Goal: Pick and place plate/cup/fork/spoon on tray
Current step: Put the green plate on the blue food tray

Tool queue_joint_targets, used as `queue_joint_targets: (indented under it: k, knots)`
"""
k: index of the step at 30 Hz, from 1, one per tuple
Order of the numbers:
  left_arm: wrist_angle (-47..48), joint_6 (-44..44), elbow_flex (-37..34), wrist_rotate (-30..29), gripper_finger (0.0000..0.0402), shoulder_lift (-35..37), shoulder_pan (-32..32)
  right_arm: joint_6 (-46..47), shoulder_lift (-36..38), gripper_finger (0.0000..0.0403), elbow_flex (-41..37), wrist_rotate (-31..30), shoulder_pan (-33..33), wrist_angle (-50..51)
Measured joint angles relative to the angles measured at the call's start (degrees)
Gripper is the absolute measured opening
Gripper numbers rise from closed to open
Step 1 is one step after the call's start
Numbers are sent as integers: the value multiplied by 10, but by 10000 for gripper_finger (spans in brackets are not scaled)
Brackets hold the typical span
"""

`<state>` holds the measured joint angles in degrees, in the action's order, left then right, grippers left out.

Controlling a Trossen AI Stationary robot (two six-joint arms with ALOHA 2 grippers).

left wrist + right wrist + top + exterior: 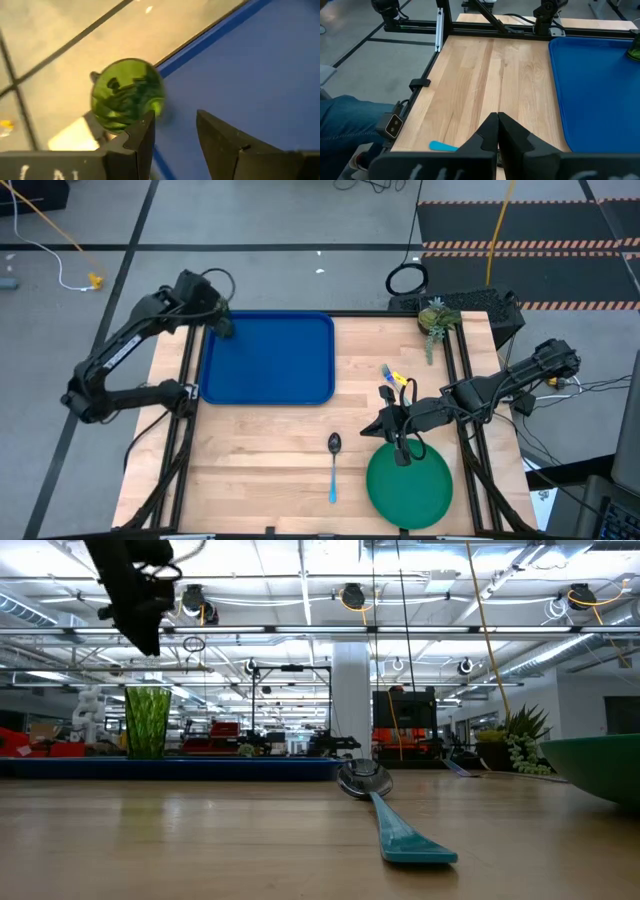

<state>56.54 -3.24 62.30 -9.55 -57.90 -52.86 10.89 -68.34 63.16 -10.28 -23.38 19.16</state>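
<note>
Translucent olive-green cup [127, 95] stands upright in blue tray [260, 85] corner.

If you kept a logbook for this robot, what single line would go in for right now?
cup: on tray, far corner | left gripper: open above cup | right gripper: shut, over plate rim | spoon, fork: on table

Left hand [172, 137] raised, fingers apart, right hand [497, 131] raised too, fingers pressed together
</note>
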Motion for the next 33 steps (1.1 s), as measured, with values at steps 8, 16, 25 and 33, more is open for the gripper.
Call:
queue_joint_targets:
  k: [8, 16, 25, 33]
  knots:
    - [0, 127, 0, 98, 148, 95, 129, 5, 0, 0, -21, -1, 0, -10]
    - [-15, 190, 0, 107, 147, 132, 332, 114, 0, 0, -46, 1, -3, 15]
    - [-38, 249, 0, -27, 147, 98, 557, 301, -27, 0, -46, 13, -115, 29]
    - [-40, 320, 0, -156, 147, 33, 684, 453, -126, 0, -46, 59, -213, 36]
